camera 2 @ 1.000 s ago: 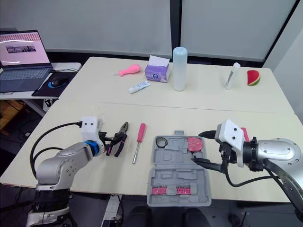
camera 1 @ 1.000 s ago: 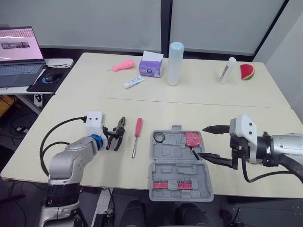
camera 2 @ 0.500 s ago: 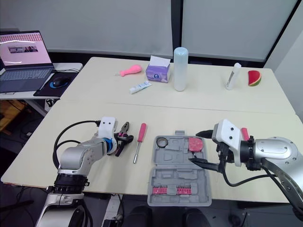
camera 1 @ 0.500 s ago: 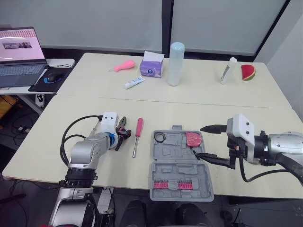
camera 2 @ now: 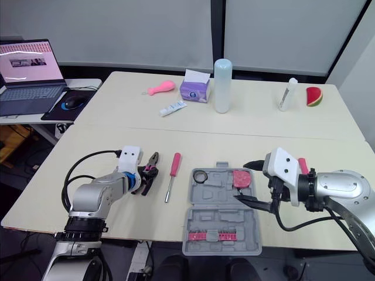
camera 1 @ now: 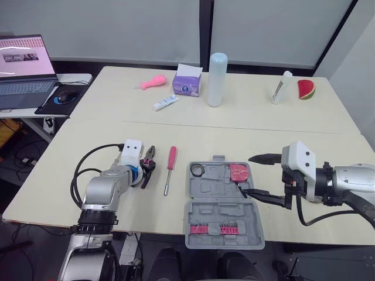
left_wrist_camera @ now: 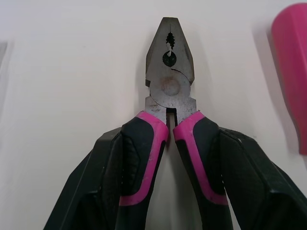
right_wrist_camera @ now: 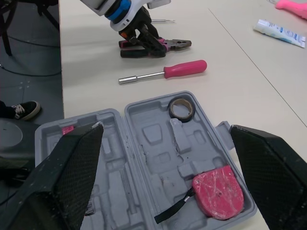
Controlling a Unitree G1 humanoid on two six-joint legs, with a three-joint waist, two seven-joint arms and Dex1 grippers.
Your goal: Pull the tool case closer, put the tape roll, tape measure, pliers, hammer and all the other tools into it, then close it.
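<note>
Left gripper point(camera 1: 145, 170) moved down, clamping pliers point(left_wrist_camera: 169, 81), right gripper point(camera 1: 248, 175) unmoved, spread wide by tool case point(camera 1: 214, 202)

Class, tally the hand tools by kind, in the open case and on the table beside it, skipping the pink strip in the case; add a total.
Tape roll: 1
Tape measure: 1
Pliers: 1
Screwdriver: 1
Pink-handled tool, mostly hidden: 1
Total: at least 5

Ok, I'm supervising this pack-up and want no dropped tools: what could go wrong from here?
The left tool grips the pliers by the handles, head sticking out front, so they may tilt or slip when lifted. The screwdriver lies close beside them, toward the tool case, and could get knocked. The right tool hangs open over the case's right end, possibly crowding the drop.
</note>
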